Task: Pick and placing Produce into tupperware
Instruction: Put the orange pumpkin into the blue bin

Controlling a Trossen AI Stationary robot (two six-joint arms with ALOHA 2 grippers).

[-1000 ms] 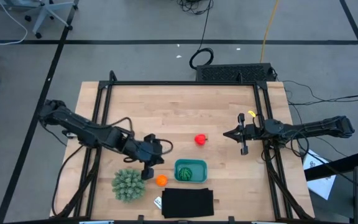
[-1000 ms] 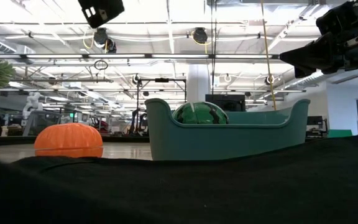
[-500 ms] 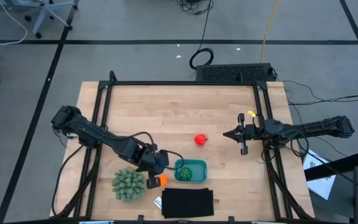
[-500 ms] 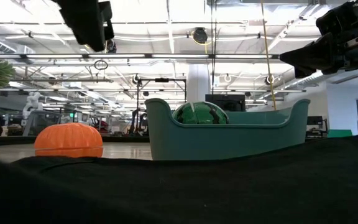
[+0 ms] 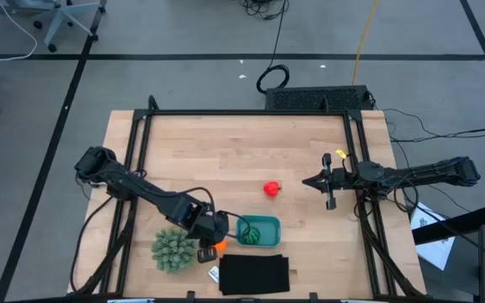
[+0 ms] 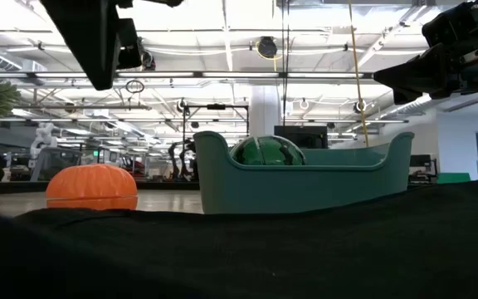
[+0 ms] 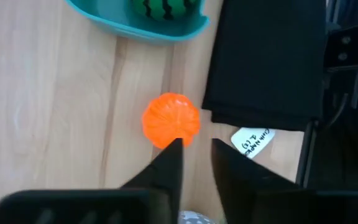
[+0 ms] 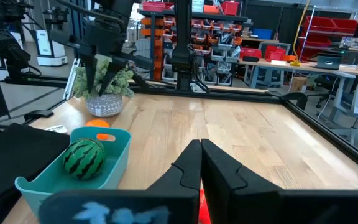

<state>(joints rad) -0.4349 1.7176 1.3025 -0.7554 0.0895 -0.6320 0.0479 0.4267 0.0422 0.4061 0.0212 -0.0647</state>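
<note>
The orange ball (image 5: 219,245) lies on the table between the spiky plant and the teal tupperware (image 5: 269,240); it also shows in the left wrist view (image 7: 171,120). My left gripper (image 5: 210,241) hangs just above it, slightly open and empty; the low view shows the left gripper (image 6: 98,50) clear above the orange ball (image 6: 93,186). The dark green striped ball (image 5: 253,233) sits inside the tupperware (image 7: 138,28). The red fruit (image 5: 271,188) lies on the table mid-right. My right gripper (image 5: 305,180) is shut and empty, just right of the fruit.
A spiky pale-green plant (image 5: 173,249) stands left of the orange ball. A black flat rectangle (image 5: 253,273) lies at the near edge, with a white tag (image 5: 213,273) beside it. Bare wood spreads across the table's far half.
My left gripper has gone toward the table's near edge and downward, from beside the plant to just over the orange ball. The balls, fruit and tupperware have stayed where they were.
</note>
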